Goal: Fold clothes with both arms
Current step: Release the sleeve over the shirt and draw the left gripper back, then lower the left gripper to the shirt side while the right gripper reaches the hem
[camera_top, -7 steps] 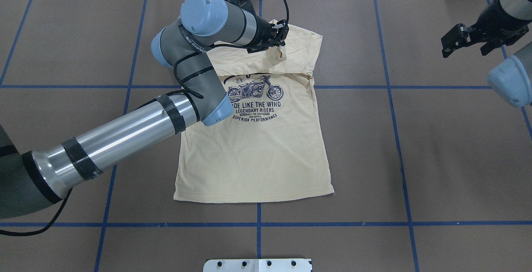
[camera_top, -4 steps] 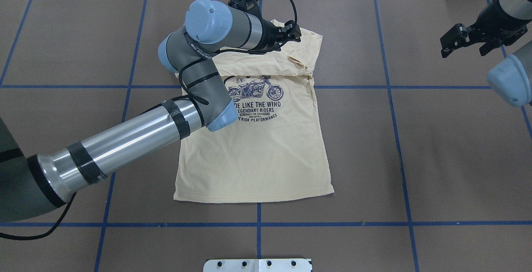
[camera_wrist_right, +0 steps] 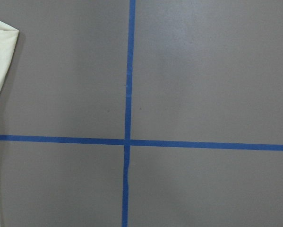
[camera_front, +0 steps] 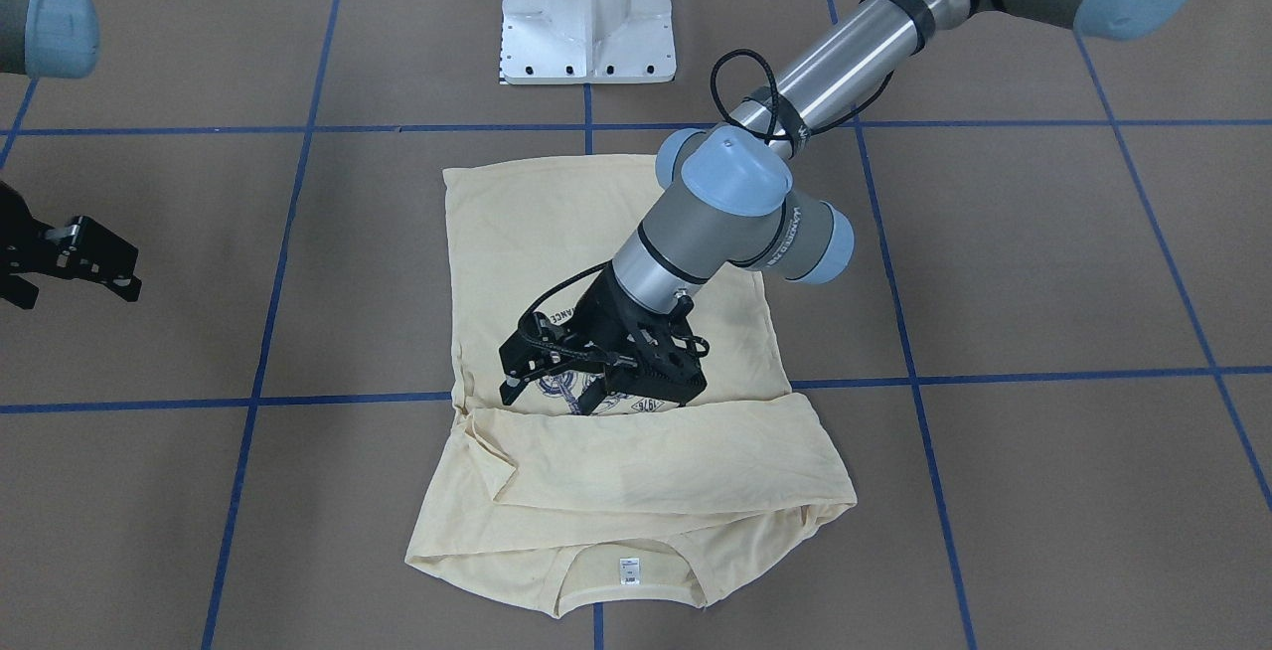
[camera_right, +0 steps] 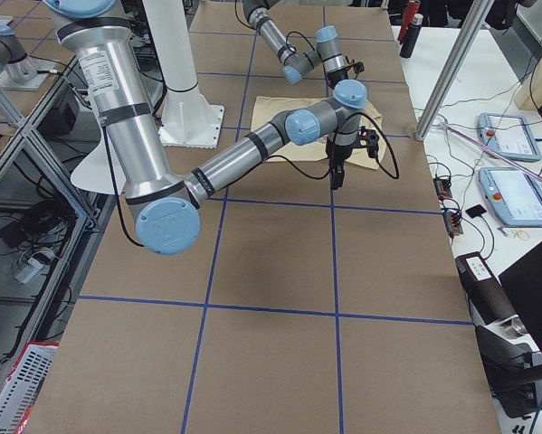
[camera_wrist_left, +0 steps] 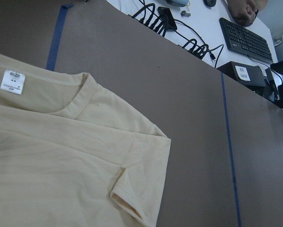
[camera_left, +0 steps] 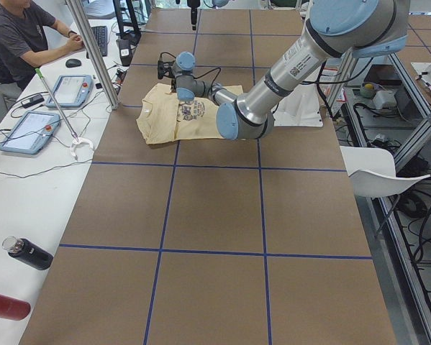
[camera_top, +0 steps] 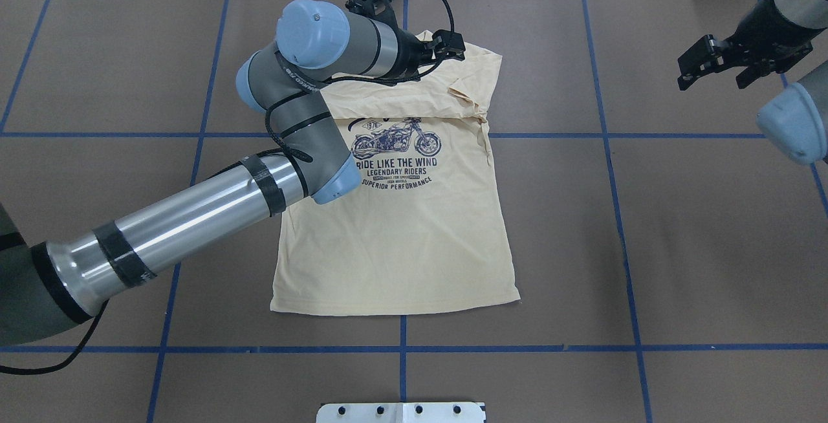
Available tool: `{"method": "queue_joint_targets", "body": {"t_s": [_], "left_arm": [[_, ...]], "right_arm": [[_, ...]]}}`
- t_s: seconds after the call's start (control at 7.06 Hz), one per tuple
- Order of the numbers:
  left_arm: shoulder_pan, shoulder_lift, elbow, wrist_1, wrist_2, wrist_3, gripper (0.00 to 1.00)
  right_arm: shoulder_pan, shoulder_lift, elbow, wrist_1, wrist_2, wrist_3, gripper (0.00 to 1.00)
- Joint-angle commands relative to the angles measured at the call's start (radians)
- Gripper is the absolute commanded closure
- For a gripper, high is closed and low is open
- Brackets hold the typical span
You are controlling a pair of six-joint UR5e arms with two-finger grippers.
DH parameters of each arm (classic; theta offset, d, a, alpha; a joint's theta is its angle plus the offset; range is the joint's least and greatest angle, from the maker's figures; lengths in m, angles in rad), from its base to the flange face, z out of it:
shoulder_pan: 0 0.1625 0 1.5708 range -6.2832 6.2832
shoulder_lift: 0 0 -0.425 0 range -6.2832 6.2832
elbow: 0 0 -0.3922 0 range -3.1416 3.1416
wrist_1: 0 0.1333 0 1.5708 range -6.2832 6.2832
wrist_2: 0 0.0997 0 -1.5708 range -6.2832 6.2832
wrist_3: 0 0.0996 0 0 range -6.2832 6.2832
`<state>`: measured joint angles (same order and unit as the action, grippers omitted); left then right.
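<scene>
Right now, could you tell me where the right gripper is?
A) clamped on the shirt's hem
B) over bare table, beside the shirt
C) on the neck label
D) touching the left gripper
B: the right gripper hangs over bare table, well off to the side of the shirt.

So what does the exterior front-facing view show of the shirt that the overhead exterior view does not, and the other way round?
Only front-facing: the small white neck label at the collar, and the whole white pedestal base. Only overhead: the motorcycle print with readable lines, which the left gripper mostly hides from the front. Both: the T-shirt lying flat with its top part folded over, and the right gripper away from it.
</scene>
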<state>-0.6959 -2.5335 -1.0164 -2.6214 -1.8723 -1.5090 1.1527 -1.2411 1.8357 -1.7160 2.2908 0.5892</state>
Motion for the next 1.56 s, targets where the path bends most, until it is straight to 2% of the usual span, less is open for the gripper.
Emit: {"method": "queue_joint_targets", "body": {"t_s": [0.0, 0.14, 0.28, 0.42, 0.57, 0.71, 0.85, 1.13, 1.42], "left_arm": [[-0.016, 0.100, -0.162, 0.107, -0.100, -0.002, 0.00], [-0.016, 0.202, -0.292, 0.139, -0.105, 0.006, 0.01], [-0.027, 0.322, -0.445, 0.191, -0.143, 0.009, 0.01], [-0.057, 0.372, -0.581, 0.316, -0.175, 0.080, 0.01], [-0.059, 0.428, -0.716, 0.474, -0.176, 0.164, 0.01], [-0.069, 0.499, -0.835, 0.551, -0.176, 0.237, 0.01], [-0.070, 0.585, -0.899, 0.552, -0.176, 0.260, 0.01], [-0.068, 0.599, -0.915, 0.551, -0.163, 0.260, 0.01], [-0.065, 0.598, -0.916, 0.551, -0.160, 0.257, 0.01]], "right_arm": [[-0.025, 0.017, 0.038, 0.002, 0.048, 0.111, 0.00], [-0.071, 0.017, 0.092, 0.002, 0.048, 0.197, 0.00], [-0.135, 0.015, 0.112, 0.060, 0.044, 0.298, 0.00], [-0.181, -0.019, 0.099, 0.216, 0.039, 0.402, 0.00], [-0.248, -0.041, 0.099, 0.327, -0.003, 0.517, 0.00], [-0.325, -0.050, 0.100, 0.391, -0.055, 0.614, 0.00], [-0.388, -0.051, 0.102, 0.416, -0.098, 0.670, 0.00], [-0.537, -0.054, 0.096, 0.418, -0.207, 0.705, 0.00], [-0.608, -0.069, 0.093, 0.418, -0.235, 0.706, 0.00]]}}
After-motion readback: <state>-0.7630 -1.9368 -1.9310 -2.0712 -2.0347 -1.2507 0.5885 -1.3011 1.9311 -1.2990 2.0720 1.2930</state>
